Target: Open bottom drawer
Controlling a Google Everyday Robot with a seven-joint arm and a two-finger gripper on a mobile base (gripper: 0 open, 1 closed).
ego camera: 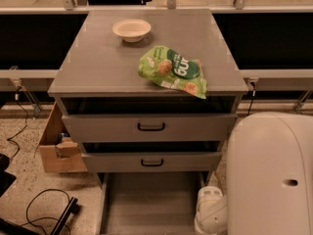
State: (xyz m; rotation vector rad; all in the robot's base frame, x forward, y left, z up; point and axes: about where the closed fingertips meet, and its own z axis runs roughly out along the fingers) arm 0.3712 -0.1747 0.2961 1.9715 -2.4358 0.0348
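The bottom drawer [151, 199] of the grey cabinet stands pulled out toward me, showing its plain grey inside. Its front and black handle lie below the picture's bottom edge. My white arm [271, 175] fills the lower right, and its wrist section [210, 212] hangs beside the drawer's right side. The gripper is below the bottom edge, out of view.
The top drawer front [149, 127] and middle drawer front [151, 161] sit slightly ajar. A white bowl [131, 29] and a green snack bag [173, 71] lie on the cabinet top [98, 67]. A cardboard box [56, 148] and black cables [44, 209] are on the floor at the left.
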